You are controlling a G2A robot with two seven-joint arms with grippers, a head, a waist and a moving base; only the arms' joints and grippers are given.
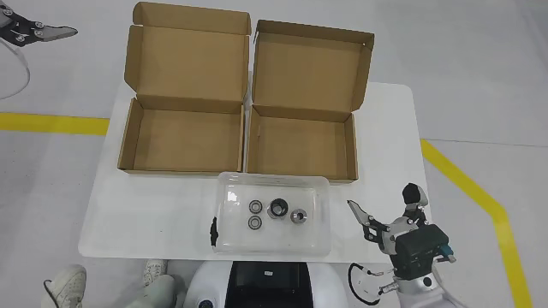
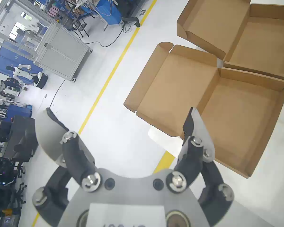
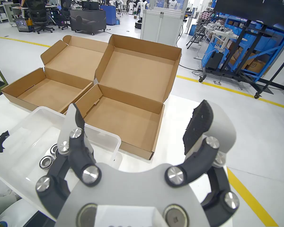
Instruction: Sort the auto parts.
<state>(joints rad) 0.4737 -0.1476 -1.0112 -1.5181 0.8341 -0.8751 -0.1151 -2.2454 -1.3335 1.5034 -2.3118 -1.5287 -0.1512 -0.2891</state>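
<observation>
1. The auto parts [image 1: 276, 212] lie in a clear tray [image 1: 272, 175] at the lower centre of the top view, on the near edge of the tabletop [image 1: 385, 120]. There are four round pieces. Two ring bearings [image 1: 255, 214] sit one above the other at the left, a darker part [image 1: 276, 209] is in the middle, and a small part [image 1: 298, 216] is furthest right.
2. The right fingers [image 1: 413, 193] are at the lower right of the top view, over the tabletop's corner just beside the tray's right end. They are spread wide with nothing between them.
3. From these fingers the parts lie to the left in the top view, at about the same height in the frame. The small part is the closest and the ring bearings are the furthest.
4. The left fingers [image 1: 47, 31] are at the upper left edge of the top view, off the tabletop and over the floor, well apart from the tray. They too are spread and hold nothing.
5. My judgement is that the right arm is much the nearer and the likelier one for the first pick.
6. The parts are round and lie flat, so they have no long axis to line up with. The tray's long side runs left to right in the top view.
7. Two opened cardboard boxes stand side by side just above the tray, the left box [image 1: 180, 139] and the right box [image 1: 300, 145]. Both are bare inside, so sorting looks not yet begun.
</observation>
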